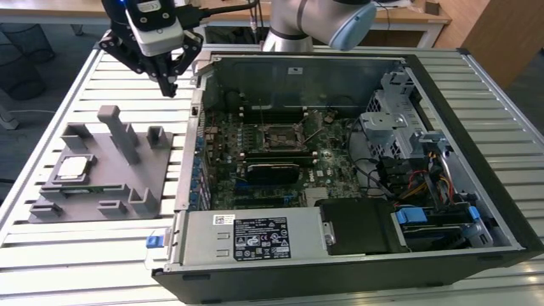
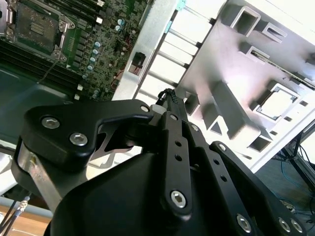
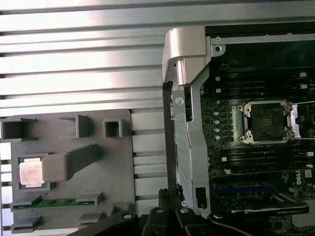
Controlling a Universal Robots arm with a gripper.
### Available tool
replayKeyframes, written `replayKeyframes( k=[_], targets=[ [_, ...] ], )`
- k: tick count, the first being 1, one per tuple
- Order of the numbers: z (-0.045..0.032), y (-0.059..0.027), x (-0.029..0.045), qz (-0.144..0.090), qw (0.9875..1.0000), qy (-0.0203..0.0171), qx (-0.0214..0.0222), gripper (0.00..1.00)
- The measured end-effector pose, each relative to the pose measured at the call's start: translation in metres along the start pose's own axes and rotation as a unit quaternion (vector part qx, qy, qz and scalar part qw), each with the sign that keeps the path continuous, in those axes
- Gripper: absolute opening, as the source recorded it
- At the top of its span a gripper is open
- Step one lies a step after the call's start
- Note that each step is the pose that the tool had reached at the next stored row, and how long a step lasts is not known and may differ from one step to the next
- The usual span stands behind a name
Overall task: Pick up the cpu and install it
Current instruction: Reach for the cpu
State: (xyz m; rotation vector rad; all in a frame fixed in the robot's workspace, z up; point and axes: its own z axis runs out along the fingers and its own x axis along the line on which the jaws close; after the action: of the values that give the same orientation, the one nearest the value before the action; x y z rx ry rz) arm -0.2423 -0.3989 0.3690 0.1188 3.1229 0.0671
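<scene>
Surface: we are looking at a ribbed metal table (image 1: 85, 268) with pale, shiny slats.
Left: the cpu (image 1: 73, 167) is lying flat in a grey moulded holder (image 1: 127, 191), its top silver and its rim beige.
Middle: the gripper (image 1: 170, 89) is hovering over the open strip by the case's edge, its fingers pinched together on nothing.
Right: the black case (image 1: 357, 268) is lying open, showing us its square socket (image 1: 281, 135).

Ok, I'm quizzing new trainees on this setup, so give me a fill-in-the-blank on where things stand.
1. The cpu lies on the grey fixture, ____ the computer case.
2. The motherboard's socket is ____.
3. The gripper hovers over the table, holding ____.
4. The memory stick beside the cpu is coloured ____.
Missing: outside; empty; nothing; green.
</scene>
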Motion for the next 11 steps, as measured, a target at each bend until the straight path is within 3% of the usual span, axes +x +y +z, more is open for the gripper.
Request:
replayKeyframes(
  k=[11],
  targets=[
    [0.0027, -0.0009, 0.0103, 0.0, 1.0, 0.0007, 0.0001, 0.11]
  ],
)
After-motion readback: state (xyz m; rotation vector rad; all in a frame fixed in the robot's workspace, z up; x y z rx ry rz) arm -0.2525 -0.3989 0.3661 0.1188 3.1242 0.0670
